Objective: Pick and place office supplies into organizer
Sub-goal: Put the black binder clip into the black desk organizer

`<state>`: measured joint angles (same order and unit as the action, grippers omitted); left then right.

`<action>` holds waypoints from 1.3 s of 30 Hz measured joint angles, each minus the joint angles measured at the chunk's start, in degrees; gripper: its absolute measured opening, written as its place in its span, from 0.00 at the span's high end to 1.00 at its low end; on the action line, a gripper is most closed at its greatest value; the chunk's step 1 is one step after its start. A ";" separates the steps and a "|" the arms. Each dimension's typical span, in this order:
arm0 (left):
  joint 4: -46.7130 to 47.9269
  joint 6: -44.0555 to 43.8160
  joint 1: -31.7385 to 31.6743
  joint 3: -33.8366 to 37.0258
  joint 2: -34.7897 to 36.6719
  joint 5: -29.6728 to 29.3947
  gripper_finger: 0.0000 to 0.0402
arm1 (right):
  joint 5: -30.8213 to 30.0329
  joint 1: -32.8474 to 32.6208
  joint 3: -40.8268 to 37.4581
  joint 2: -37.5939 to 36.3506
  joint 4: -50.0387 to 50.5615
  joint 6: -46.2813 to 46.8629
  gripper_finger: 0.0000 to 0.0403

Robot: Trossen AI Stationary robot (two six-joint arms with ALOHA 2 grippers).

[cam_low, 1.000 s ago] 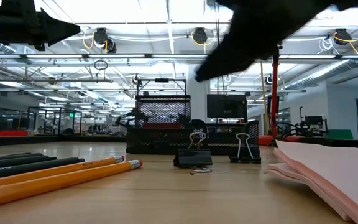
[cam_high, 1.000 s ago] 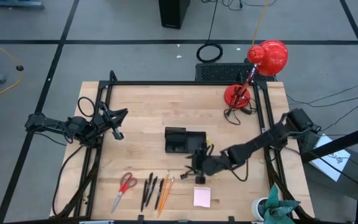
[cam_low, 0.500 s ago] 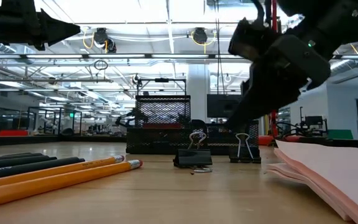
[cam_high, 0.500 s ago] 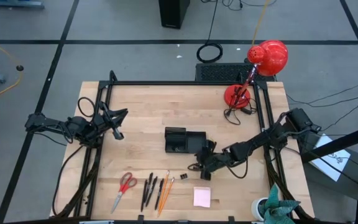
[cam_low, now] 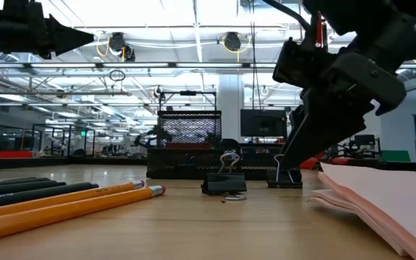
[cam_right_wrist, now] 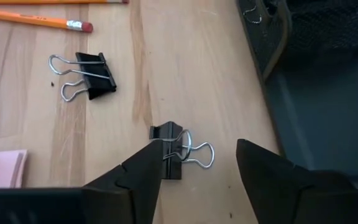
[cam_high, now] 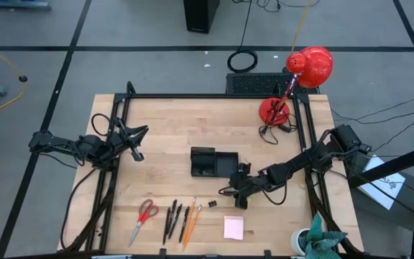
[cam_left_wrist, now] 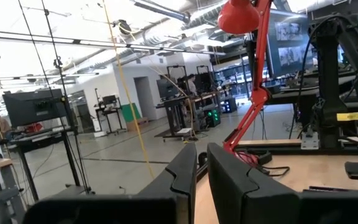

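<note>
High view, my right fingers [cam_high: 240, 188]: low over the middle of the worktop [cam_high: 164, 129], just off the organizer's [cam_high: 213, 162] near corner on the lamp side.
High view, my left fingers [cam_high: 136, 144]: waiting near the worktop's left edge, well apart from the supplies.
High view, supplies: scissors [cam_high: 144, 216], pens [cam_high: 172, 219] and pencils [cam_high: 189, 219] lie in a row by the near edge; the sticky-note pad [cam_high: 233, 227] lies beside them.
Low view, binder clips: one binder clip [cam_low: 223, 182] lies flat in front of the organizer [cam_low: 188, 144]; a second clip [cam_low: 285, 175] stands right under my right fingers [cam_low: 295, 162].
Left wrist view, my left fingers [cam_left_wrist: 201, 180]: nearly pressed together, holding nothing, red lamp [cam_left_wrist: 248, 74] ahead.
Right wrist view, my right fingers [cam_right_wrist: 197, 171]: spread wide, one finger touching the second clip [cam_right_wrist: 174, 151] lying between them; the other clip [cam_right_wrist: 92, 74] farther off, near a pencil [cam_right_wrist: 36, 20].
</note>
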<state>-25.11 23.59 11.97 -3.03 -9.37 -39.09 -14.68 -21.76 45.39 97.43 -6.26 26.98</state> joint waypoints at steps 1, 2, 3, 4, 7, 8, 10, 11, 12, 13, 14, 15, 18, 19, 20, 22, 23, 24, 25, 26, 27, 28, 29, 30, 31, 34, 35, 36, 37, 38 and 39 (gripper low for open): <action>-0.01 0.00 0.00 0.00 0.00 0.00 0.88 | -0.01 -0.02 0.00 0.00 -0.04 -0.45 0.52; -0.01 0.01 -0.01 0.00 0.00 0.00 0.88 | 0.00 -0.02 0.00 0.00 -0.23 -0.83 0.53; -0.01 -0.01 0.00 0.00 0.00 0.00 0.88 | 0.00 -0.05 0.00 0.00 -0.42 -1.10 0.54; 0.01 0.01 0.01 0.00 0.00 -0.01 0.88 | 0.02 -0.07 0.00 0.00 -0.51 -1.16 0.55; 0.01 0.16 -0.01 0.00 0.00 0.00 0.88 | 0.87 -0.07 0.00 0.00 -0.47 -1.64 0.58; 0.01 0.16 -0.01 0.00 0.00 0.00 0.88 | 1.67 -0.04 0.00 0.00 -0.70 -2.32 0.58; 0.01 0.20 0.00 0.00 0.00 0.00 0.88 | 3.04 -0.06 0.00 0.00 -1.82 -3.83 0.60; 0.01 0.23 0.00 0.00 0.00 0.00 0.88 | 3.08 -0.07 0.00 0.00 -2.60 -4.52 0.62; 0.01 0.25 -0.01 0.00 0.00 0.00 0.88 | 3.25 -0.09 0.00 0.00 -3.14 -5.12 0.63; 0.01 0.27 0.00 0.00 0.00 0.00 0.88 | 3.26 -0.09 0.00 0.00 -3.62 -5.36 0.64; 0.01 0.27 -0.01 0.00 0.00 0.00 0.88 | 3.24 -0.09 0.00 0.00 -3.82 -5.38 0.65; 0.01 0.27 0.01 0.00 0.00 -0.02 0.88 | 3.23 -0.09 0.00 0.00 -3.91 -5.40 0.66; 0.02 0.27 0.00 0.00 0.00 0.00 0.88 | 3.24 -0.07 0.00 0.00 -3.85 -5.61 0.71; 0.03 0.27 0.00 0.00 0.00 0.00 0.88 | 3.37 -0.07 0.00 0.00 -3.75 -5.62 0.72; 0.02 0.26 -0.01 0.00 0.00 0.00 0.88 | 3.80 -0.07 0.00 0.00 -3.74 -5.62 0.74; 0.02 0.27 0.01 0.00 0.00 0.00 0.88 | 4.31 -0.07 0.00 0.00 -3.78 -5.62 0.77; 0.03 0.25 0.01 0.00 0.00 0.00 0.88 | 4.37 -0.09 0.00 0.00 -3.75 -5.62 0.79; 0.03 0.25 0.01 0.00 0.00 0.00 0.88 | 4.39 -0.09 0.00 0.00 -3.74 -5.62 0.80; 0.03 0.25 -0.01 0.00 0.00 0.00 0.88 | 4.39 -0.09 0.00 0.00 -3.74 -5.62 0.82; 0.01 0.25 0.01 0.00 0.00 0.00 0.88 | 4.39 -0.07 0.00 0.00 -3.74 -5.63 0.83; 0.03 0.23 -0.01 0.00 0.00 0.00 0.88 | 4.44 -0.07 0.00 0.00 -3.74 -5.84 0.85; 0.03 0.24 0.00 0.00 0.00 0.00 0.88 | 4.53 -0.08 0.00 0.00 -3.69 -6.43 0.86; 0.03 0.25 0.00 0.00 0.00 0.00 0.88 | 4.82 -0.07 0.00 0.00 -3.57 -7.05 0.88; 0.02 0.23 0.01 0.00 0.00 0.00 0.88 | 5.57 -0.07 0.00 0.00 -3.43 -7.68 0.90; 0.03 0.23 0.01 0.00 0.00 0.00 0.88 | 5.96 -0.07 0.01 0.00 -3.42 -8.25 0.92; 0.03 0.24 0.01 0.00 0.00 0.00 0.88 | 5.95 -0.10 0.13 -0.17 -3.39 -10.33 0.98; 0.03 0.23 -0.01 0.00 0.00 0.00 0.88 | 5.92 -0.11 0.15 -0.17 -3.39 -11.36 0.99; 0.01 0.23 -0.01 0.00 0.00 0.00 0.88 | 5.86 -0.11 0.15 -0.17 -3.44 -12.08 0.99; 0.02 0.23 0.01 0.00 0.00 0.00 0.88 | 5.85 -0.09 0.15 -0.17 -3.64 -12.61 0.99; 0.02 0.23 0.00 0.00 0.00 0.00 0.88 | 5.71 -0.11 0.15 -0.15 -4.00 -12.99 0.99; 0.03 0.23 0.01 0.00 0.00 0.00 0.88 | 5.46 -0.11 0.13 -0.12 -4.40 -13.37 0.99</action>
<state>-25.08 23.81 11.99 -3.03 -9.37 -39.09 -9.22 -21.87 45.52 97.31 -10.66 13.62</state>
